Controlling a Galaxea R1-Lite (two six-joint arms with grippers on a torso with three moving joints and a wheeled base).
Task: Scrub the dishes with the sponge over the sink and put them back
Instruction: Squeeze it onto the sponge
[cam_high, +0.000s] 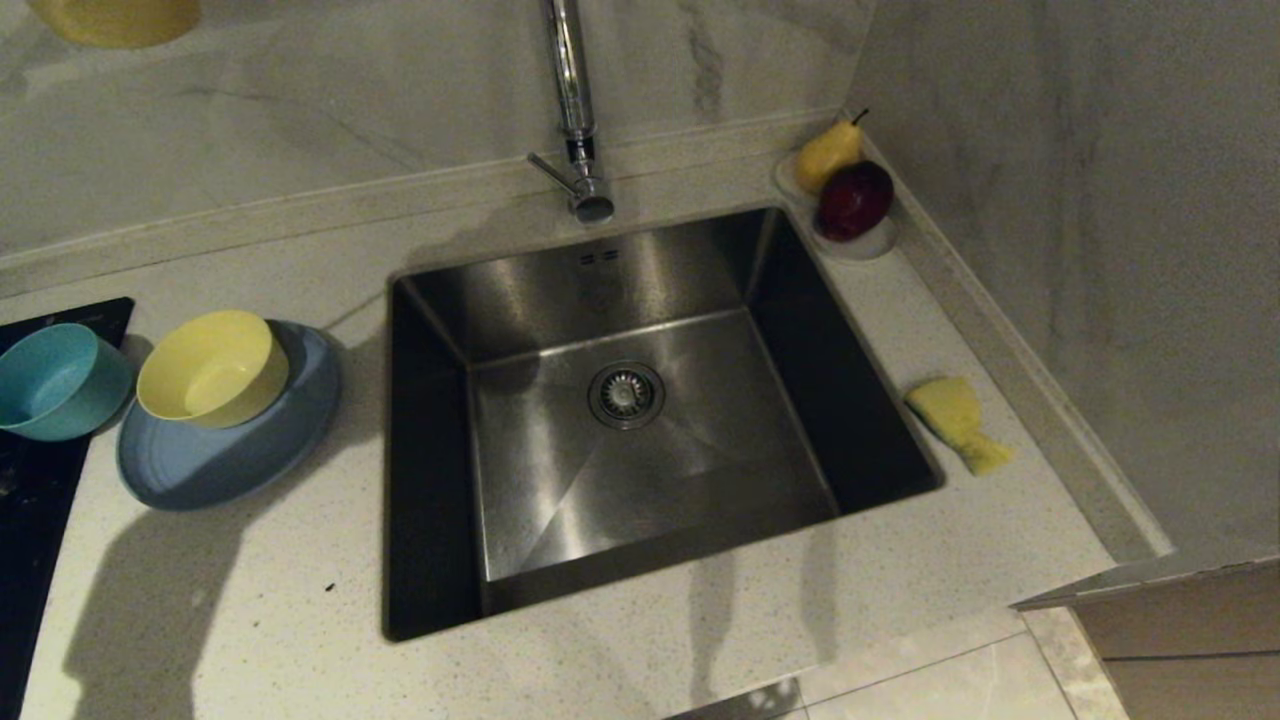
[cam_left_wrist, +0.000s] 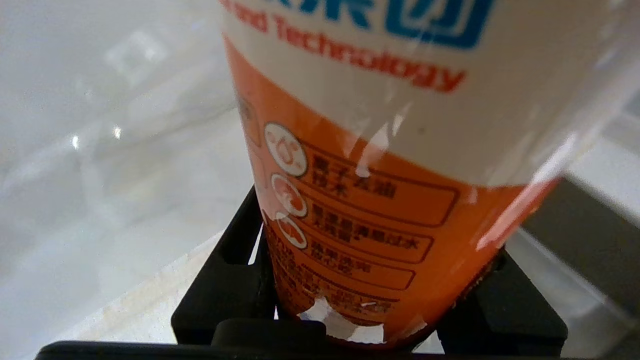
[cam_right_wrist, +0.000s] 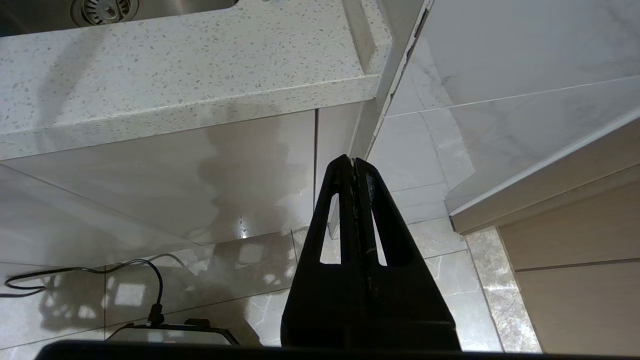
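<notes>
**Bottle in the left gripper, dishes stacked beside the sink**

On the speckled pale counter (cam_high: 250, 600), left of the sink (cam_high: 640, 400), a yellow bowl (cam_high: 212, 366) sits inside a wide light-blue plate (cam_high: 225, 440). A teal bowl (cam_high: 58, 380) stands just beside them, partly over a black cooktop (cam_high: 30, 480). All three dishes hold nothing. The steel basin is bare apart from its round drain strainer (cam_high: 626, 394), with a chrome tap (cam_high: 572, 110) rising behind it.

At the far right corner, a small white dish (cam_high: 850, 235) holds a yellow pear (cam_high: 827, 155) and a dark red apple (cam_high: 855, 200). The sponge (cam_high: 957, 422) lies yellow face up on the counter just right of the sink.

The left gripper (cam_left_wrist: 370, 300) is half open, clamped around an orange and white bottle (cam_left_wrist: 380, 165); its label reads "Technology" in red, beneath blue characters cut off by the frame, with rows of blurred Chinese text below. The right gripper (cam_right_wrist: 354, 161) hangs out past the counter edge, higher than the counter top, over a glossy tiled floor (cam_right_wrist: 200, 280), fingers pressed together and holding nothing.

Marble-look panels line the walls.
</notes>
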